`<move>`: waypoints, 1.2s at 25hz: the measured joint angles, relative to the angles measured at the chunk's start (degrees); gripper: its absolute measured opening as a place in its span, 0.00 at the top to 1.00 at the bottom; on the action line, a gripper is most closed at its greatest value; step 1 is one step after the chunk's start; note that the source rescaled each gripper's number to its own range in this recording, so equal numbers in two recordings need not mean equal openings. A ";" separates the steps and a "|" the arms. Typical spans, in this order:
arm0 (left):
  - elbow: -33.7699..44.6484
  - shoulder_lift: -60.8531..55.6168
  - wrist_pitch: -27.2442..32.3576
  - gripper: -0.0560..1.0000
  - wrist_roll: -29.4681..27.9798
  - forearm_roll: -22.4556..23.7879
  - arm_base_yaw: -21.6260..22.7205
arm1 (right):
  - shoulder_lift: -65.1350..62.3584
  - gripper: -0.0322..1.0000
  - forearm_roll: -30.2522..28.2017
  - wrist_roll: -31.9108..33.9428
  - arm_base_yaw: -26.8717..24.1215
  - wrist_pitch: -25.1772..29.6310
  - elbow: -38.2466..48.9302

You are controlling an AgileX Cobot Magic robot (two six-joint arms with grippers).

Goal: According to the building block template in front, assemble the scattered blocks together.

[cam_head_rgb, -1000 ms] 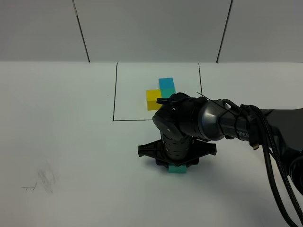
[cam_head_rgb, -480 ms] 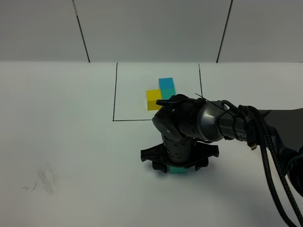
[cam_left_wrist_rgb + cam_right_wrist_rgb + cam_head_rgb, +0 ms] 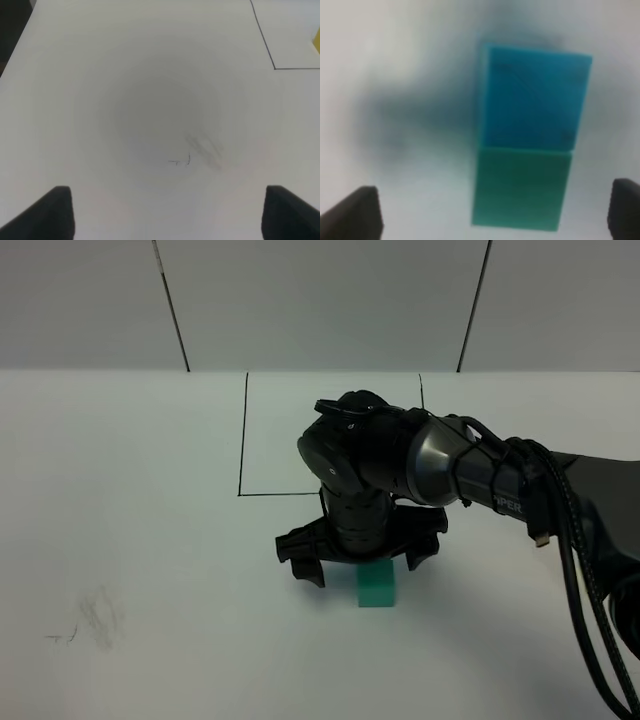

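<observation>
1. A white surface (image 3: 150,540) fills the foreground.
2. A thin black outline (image 3: 243,440) marks a box toward its far side.
3. A grey smudge (image 3: 95,620) sits near the front left, with a small pencil mark (image 3: 60,638) just beside it.
4. Behind stands a grey wall (image 3: 320,300) split by two slanting dark seams (image 3: 170,305).

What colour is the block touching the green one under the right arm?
The block is sky blue, best seen in the right wrist view.
</observation>
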 joint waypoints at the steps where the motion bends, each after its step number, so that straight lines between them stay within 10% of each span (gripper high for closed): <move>1: 0.00 0.00 0.00 0.28 0.00 0.00 0.00 | -0.75 0.00 0.00 -0.14 0.26 0.13 -0.41; 19: 0.00 0.00 0.00 0.28 0.00 0.00 0.00 | -26.17 0.00 -21.87 -1.35 -0.40 7.71 -0.52; 30: 0.00 0.00 0.00 0.28 0.00 0.00 0.00 | -44.60 0.00 -22.14 -19.88 -17.83 8.06 -0.52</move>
